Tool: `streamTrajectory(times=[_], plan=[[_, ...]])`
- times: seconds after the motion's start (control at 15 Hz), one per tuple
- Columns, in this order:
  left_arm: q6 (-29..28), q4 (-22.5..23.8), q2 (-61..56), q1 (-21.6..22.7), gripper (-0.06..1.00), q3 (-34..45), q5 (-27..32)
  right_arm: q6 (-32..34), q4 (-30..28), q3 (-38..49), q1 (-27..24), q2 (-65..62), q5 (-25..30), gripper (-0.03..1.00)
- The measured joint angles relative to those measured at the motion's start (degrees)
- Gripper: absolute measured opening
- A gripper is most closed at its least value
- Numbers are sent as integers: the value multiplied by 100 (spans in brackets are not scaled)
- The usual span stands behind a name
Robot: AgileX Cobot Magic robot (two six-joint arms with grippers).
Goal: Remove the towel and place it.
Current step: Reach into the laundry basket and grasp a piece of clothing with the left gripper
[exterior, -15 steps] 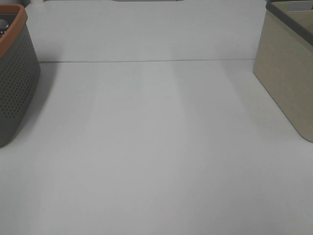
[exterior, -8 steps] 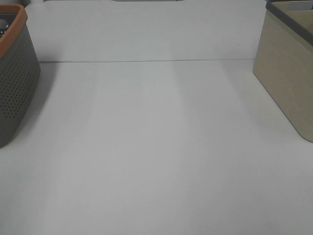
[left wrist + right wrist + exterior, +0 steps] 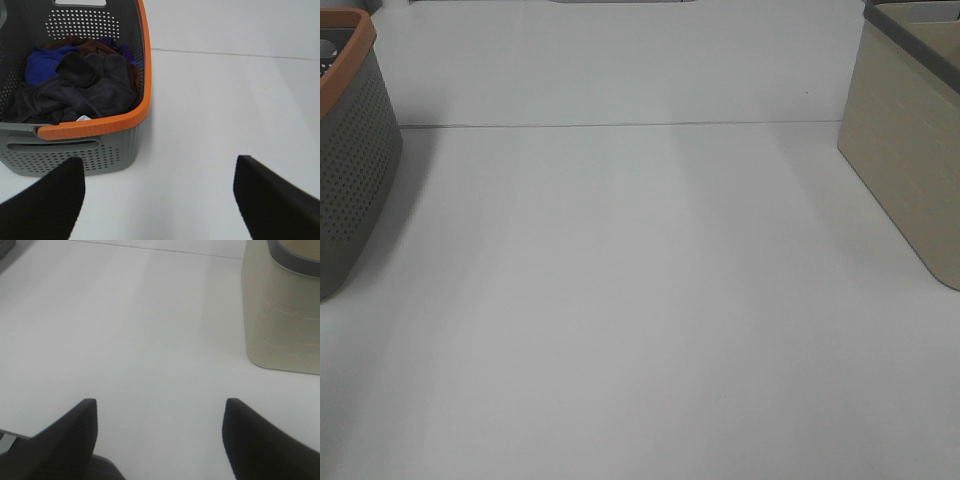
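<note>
The dark navy-black towel [image 3: 75,90] lies crumpled on top of the pile inside the grey basket with an orange rim [image 3: 90,127], a small white tag [image 3: 83,118] showing near the rim. The same basket stands at the left edge of the high view [image 3: 350,170]. My left gripper [image 3: 157,200] is open and empty above the table, just short of the basket's near wall. My right gripper [image 3: 157,435] is open and empty over the white table. Neither arm shows in the high view.
Blue [image 3: 42,62] and brown [image 3: 90,46] cloths lie under the towel in the basket. A beige bin with a dark grey rim [image 3: 910,150] stands at the right, also in the right wrist view [image 3: 280,310]. A seam [image 3: 620,125] crosses the white table at the back.
</note>
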Motion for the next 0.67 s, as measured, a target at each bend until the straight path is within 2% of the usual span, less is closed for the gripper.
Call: streamTrajectory(times=[0.33,0.47,0.67], plan=[[-1295,367,1495,0,75,-504,-905,0,0,0,0,0,0,70],[-1644,327,1765,0,75,-556,-1123,0,0,0,0,0,0,70],[-1868,332,2063,0,74,-561,-1593,0,0,0,0,0,0,70]])
